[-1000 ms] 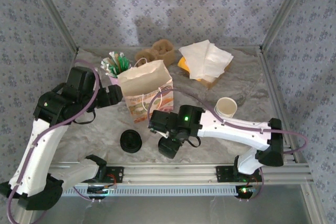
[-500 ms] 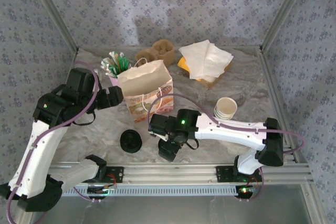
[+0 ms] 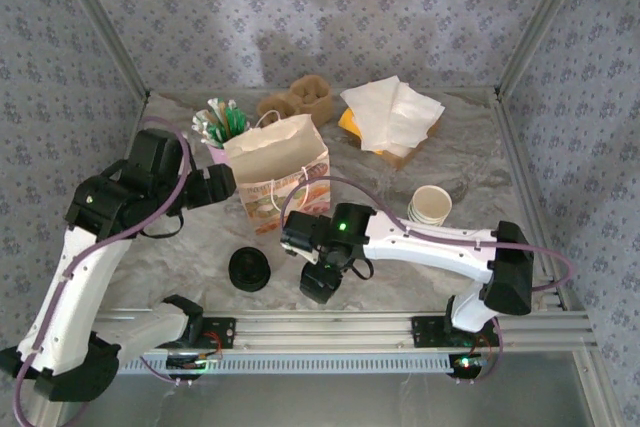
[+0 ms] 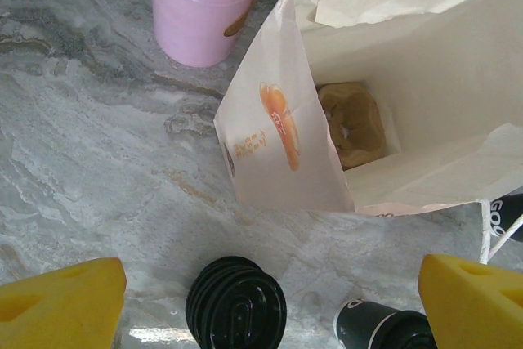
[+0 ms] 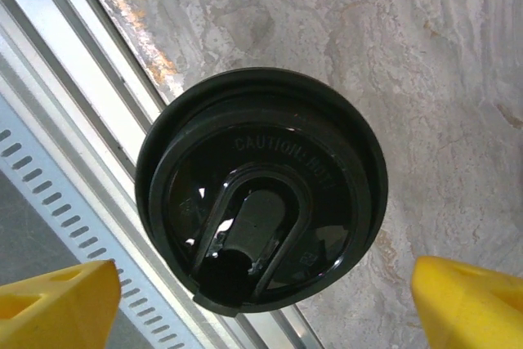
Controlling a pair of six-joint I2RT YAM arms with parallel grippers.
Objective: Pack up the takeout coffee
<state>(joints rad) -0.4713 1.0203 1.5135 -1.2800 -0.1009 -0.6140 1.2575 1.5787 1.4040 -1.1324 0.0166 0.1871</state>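
Note:
The takeout coffee point(image 3: 320, 283) is a dark paper cup with a black lid, standing near the table's front rail. Seen from the right wrist, its lid point(image 5: 260, 202) faces up at me, marked "CAUTION HOT". My right gripper point(image 3: 318, 267) hangs right over it, and the gripper point(image 5: 261, 308) is open, its yellow fingertips point(image 5: 57, 304) wide apart and clear of the lid. The open paper bag point(image 3: 277, 162) stands behind it. My left gripper point(image 3: 215, 187) is open beside the bag's left side. From the left wrist I look into the bag point(image 4: 392, 79), with the cup point(image 4: 384, 328) below it.
A stack of black lids point(image 3: 249, 269) sits left of the cup. Behind the bag stands a pink cup of green packets point(image 3: 222, 127). Lidless paper cups point(image 3: 430, 205) stand at the right. Napkins point(image 3: 392, 112) lie at the back. Something brown point(image 4: 351, 124) lies in the bag's bottom.
The right gripper's jaws have spread wider over the cup and its arm has shifted slightly left. The cup stays in place. The left arm has not moved.

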